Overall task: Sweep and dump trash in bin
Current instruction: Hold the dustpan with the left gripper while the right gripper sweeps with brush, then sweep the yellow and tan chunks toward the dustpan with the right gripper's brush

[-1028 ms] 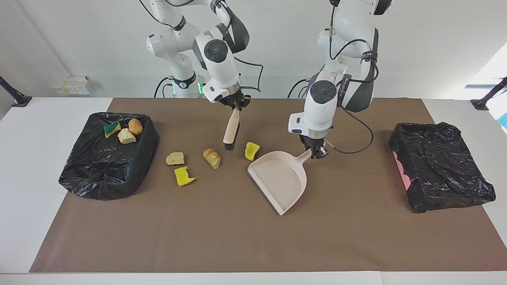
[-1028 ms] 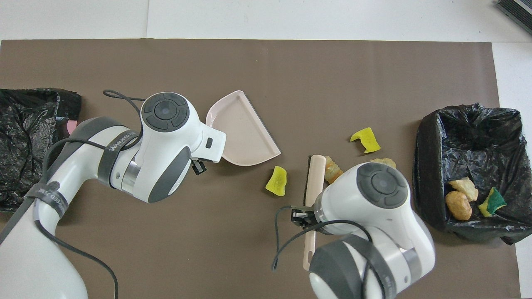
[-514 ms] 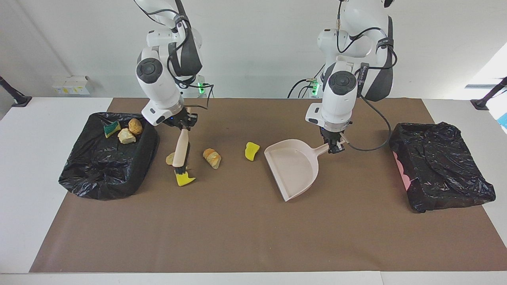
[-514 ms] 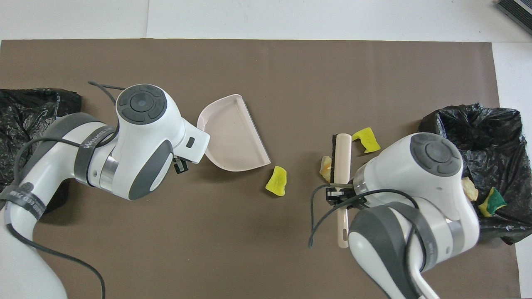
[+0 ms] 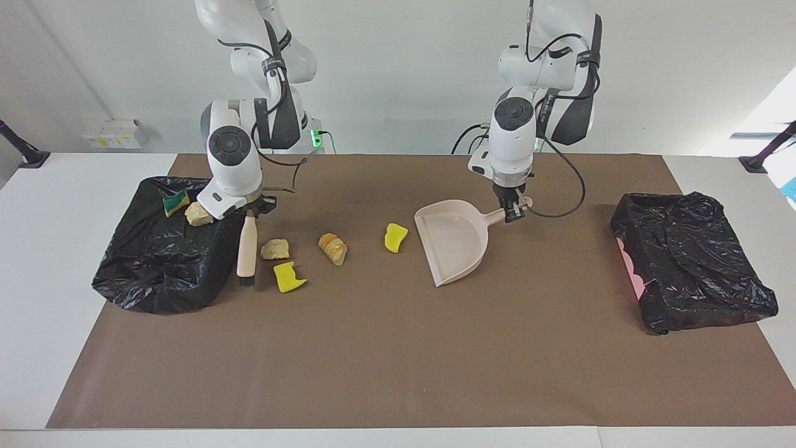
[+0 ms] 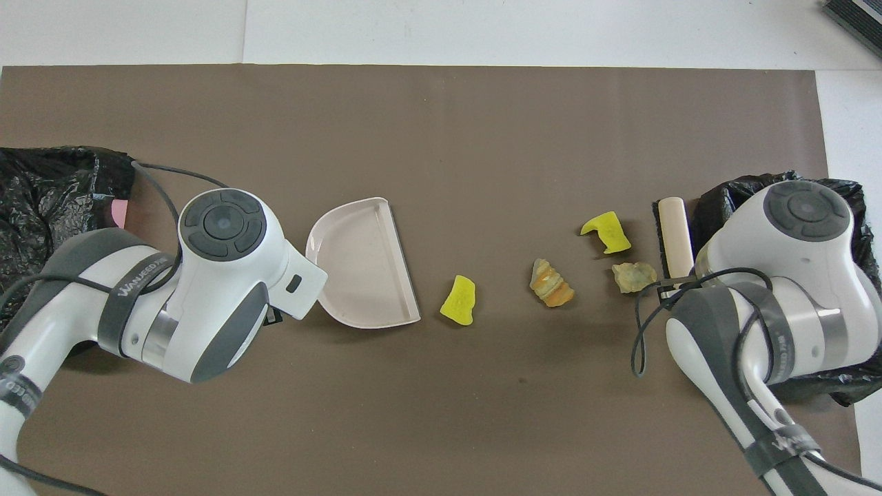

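Spongy yellow and crusty tan trash (image 5: 289,277) is lying loose on the brown mat (image 5: 398,373), light enough to skid, so it is being swept, not pinched. Right gripper (image 5: 252,210) is clamping the brush (image 5: 246,249) beside the lined bin (image 5: 155,274); left gripper (image 5: 513,210) is gripping the dustpan (image 5: 451,246) handle, nothing between.

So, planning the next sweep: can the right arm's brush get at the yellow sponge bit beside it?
Probably yes: the brush in the right gripper hangs beside the yellow sponge bit, nothing between.
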